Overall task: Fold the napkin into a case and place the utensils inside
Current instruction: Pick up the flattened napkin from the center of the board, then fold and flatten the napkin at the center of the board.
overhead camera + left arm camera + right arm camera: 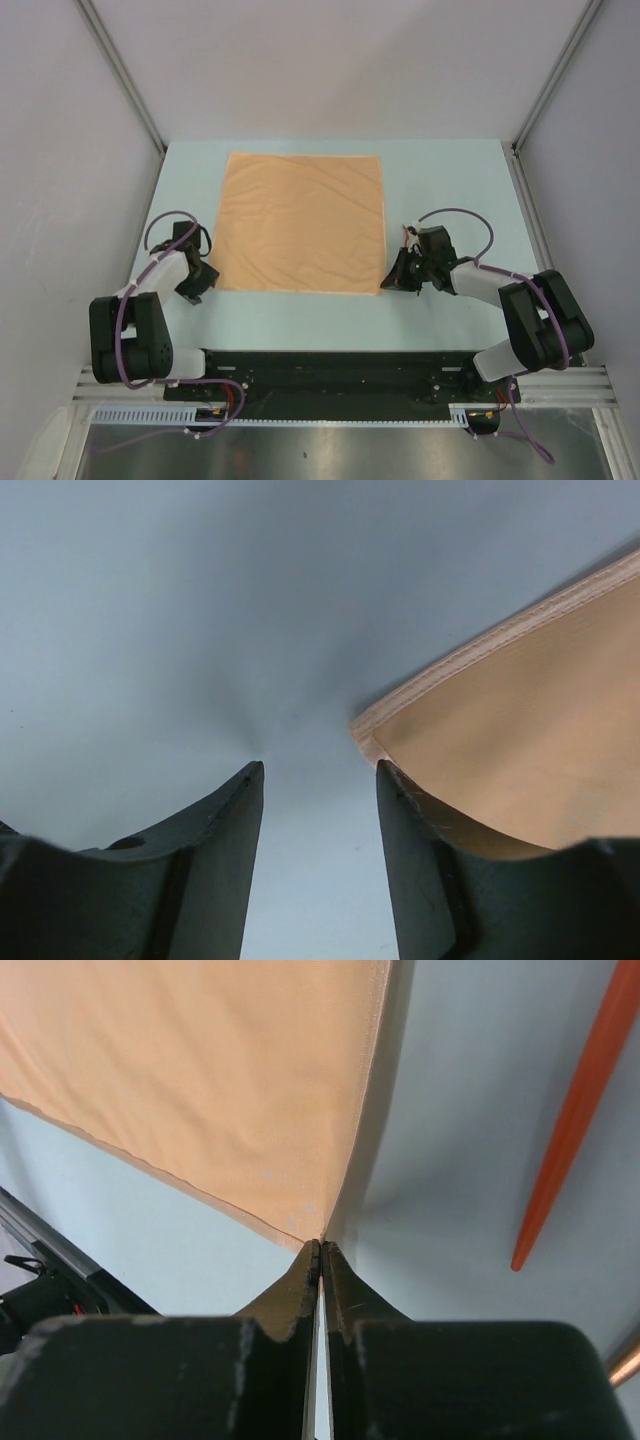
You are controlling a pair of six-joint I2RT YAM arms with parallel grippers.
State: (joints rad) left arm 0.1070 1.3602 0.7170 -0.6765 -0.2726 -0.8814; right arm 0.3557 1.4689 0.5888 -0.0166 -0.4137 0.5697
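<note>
We see a pale worktop (450,190) and white walls (300,60); left gripper (320,768) parted, empty; right gripper (320,1245) pinching napkin (300,220) corner; utensil (577,1110) cropped upper right.

Up and right of the right gripper (320,1250), an orange-red stick (575,1110) runs off the top edge, its far end unseen. Low on its right, a coppery tip (628,1358) barely enters, too little to identify. The napkin (200,1070) corner vanishes between its closed fingertips. A finger of the left gripper (318,770) covers part of the napkin's edge.
</note>
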